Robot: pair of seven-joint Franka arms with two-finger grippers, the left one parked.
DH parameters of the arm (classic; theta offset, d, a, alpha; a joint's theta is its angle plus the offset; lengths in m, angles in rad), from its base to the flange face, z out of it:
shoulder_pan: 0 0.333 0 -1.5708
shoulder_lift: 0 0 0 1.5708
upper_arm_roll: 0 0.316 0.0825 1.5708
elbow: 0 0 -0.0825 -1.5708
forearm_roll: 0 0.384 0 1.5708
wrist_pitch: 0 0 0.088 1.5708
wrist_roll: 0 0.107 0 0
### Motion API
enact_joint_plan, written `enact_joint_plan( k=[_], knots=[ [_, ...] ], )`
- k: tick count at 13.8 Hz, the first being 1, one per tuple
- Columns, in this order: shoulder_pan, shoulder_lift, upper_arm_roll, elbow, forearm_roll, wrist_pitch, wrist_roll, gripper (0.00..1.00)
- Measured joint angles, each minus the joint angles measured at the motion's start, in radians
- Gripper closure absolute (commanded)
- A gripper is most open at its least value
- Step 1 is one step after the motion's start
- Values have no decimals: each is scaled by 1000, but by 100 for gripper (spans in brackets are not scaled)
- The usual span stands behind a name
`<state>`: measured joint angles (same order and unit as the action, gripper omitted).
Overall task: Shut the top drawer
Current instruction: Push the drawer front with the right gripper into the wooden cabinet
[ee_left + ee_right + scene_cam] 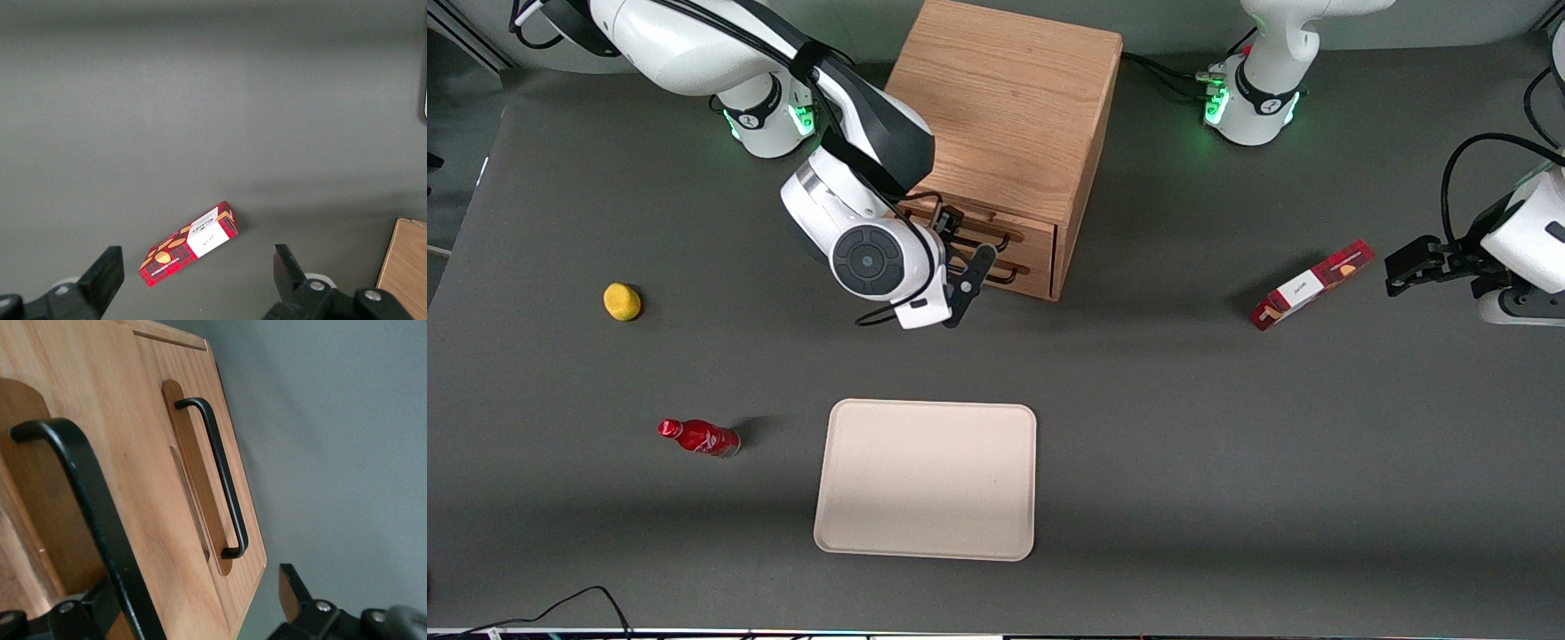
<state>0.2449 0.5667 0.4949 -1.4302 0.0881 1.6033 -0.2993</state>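
Gripper (960,267) right in front of the oak cabinet (1009,107), fingers (293,590) spread, released; top drawer (996,233) handle (100,520) sits between them, drawer about flush.

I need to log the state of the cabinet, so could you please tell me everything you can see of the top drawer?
The top drawer is the upper of two light oak fronts in the wooden cabinet. Its front carries a black wire handle over an elongated recess. It looks pushed in, about flush with the lower front. The right arm's hand is right at the drawer fronts, nearer the front camera than the cabinet; whether it touches the drawer cannot be told.
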Motion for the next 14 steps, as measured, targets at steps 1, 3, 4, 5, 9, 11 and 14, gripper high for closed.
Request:
enact_joint_plan(
  k=[1, 3, 4, 5, 9, 11, 14],
  knots=[
    [0, -2, 0, -1, 0, 1, 0, 0],
    [0, -5, 0, -4, 0, 2, 1, 0],
    [0, -8, 0, -5, 0, 3, 3, 0],
    [0, -11, 0, -6, 0, 4, 4, 0],
    [-3, -38, -4, -6, 21, 4, 8, 0],
    [-6, -58, -7, 3, 38, 1, 11, 0],
    [-8, -79, -34, 42, 41, -21, 21, 0]
  ],
)
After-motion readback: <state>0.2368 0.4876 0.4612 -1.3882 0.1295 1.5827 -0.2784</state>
